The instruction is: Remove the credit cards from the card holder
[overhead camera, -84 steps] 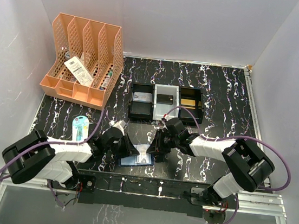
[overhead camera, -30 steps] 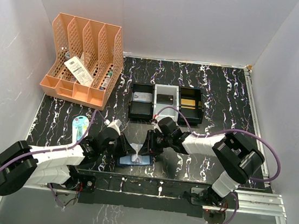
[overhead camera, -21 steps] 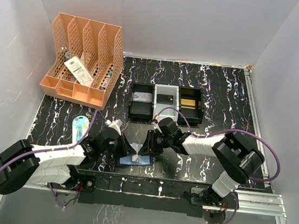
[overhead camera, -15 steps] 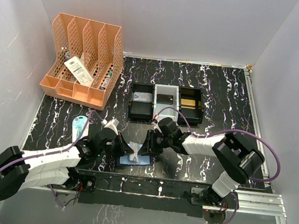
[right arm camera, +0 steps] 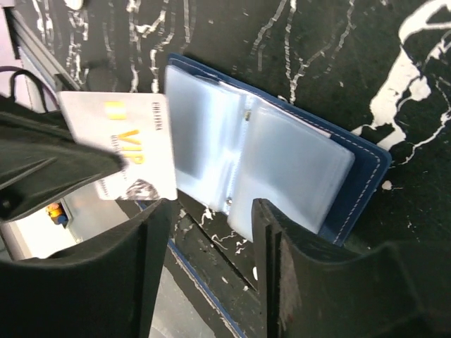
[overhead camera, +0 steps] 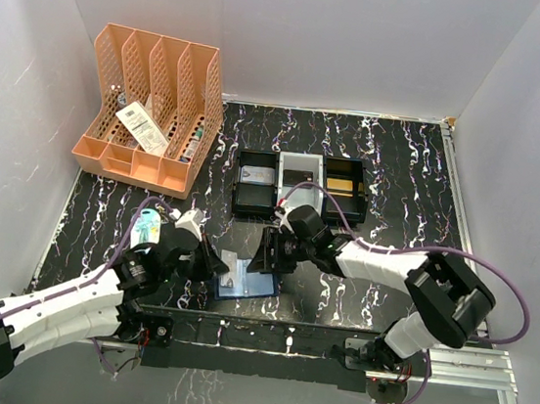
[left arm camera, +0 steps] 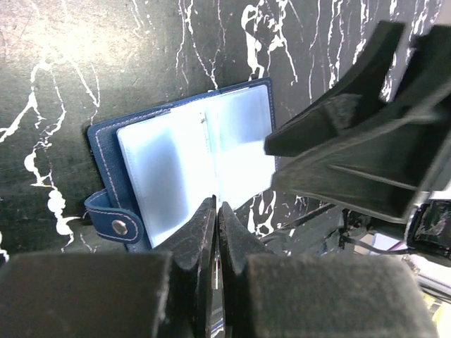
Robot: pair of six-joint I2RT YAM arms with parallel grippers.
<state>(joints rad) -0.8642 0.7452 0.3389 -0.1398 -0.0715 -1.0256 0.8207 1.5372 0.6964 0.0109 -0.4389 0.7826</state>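
Note:
The card holder lies open on the black marbled table, clear blue sleeves up, in the left wrist view and the right wrist view. My left gripper is shut on a credit card, a pale card marked VIP in gold, held just off the holder's left side. In its own view the left gripper shows that credit card edge-on between the closed fingers. My right gripper stands open over the holder's far edge, nothing between its fingers. From above, the right gripper is at the holder's right.
Three small trays, black, grey and black, sit behind the holder with cards in them. An orange file rack stands at the back left. A pale blue oval case lies behind my left arm.
My left gripper closed on the card and drew it leftward out of the holder. The right gripper's jaws widened and let go of the holder's leaf, which now lies flat.

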